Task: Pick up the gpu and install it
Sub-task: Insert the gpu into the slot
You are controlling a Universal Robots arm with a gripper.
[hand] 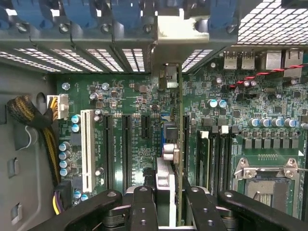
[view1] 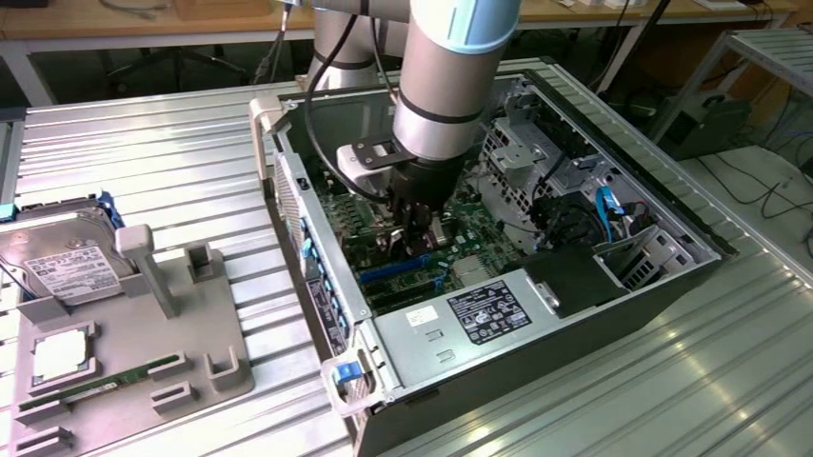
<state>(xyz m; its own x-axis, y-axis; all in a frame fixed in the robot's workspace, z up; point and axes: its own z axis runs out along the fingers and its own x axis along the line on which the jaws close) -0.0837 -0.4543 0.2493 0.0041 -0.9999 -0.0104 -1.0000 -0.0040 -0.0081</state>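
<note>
I am running the tool inside the open computer case, which is lying on its side on the ribbed metal counter; its black fingers are pinching the gpu from both faces. In the wrist view the card is showing edge-on, standing upright over the motherboard and running between the black expansion slots and the memory sockets; its silver end bracket is sitting against the case's rear wall beside the blue slot clips. I cannot tell whether its lower edge is touching a slot or hanging just above one.

I am judging the card to be light and stiff, but thin and fragile. The bare board should give the pads fair friction, though soldered parts and the fan face will not take pressure. A hold on the upper edge near the middle, squeezing flat board, looks soundest, since an off-centre pinch could let it tilt and bind. The contact edge and bracket tongue are the parts I am treating as most easily bent.

Well apart, on the exterior view's left, a grey fixture tray is carrying a hard drive and a memory stick.
</note>
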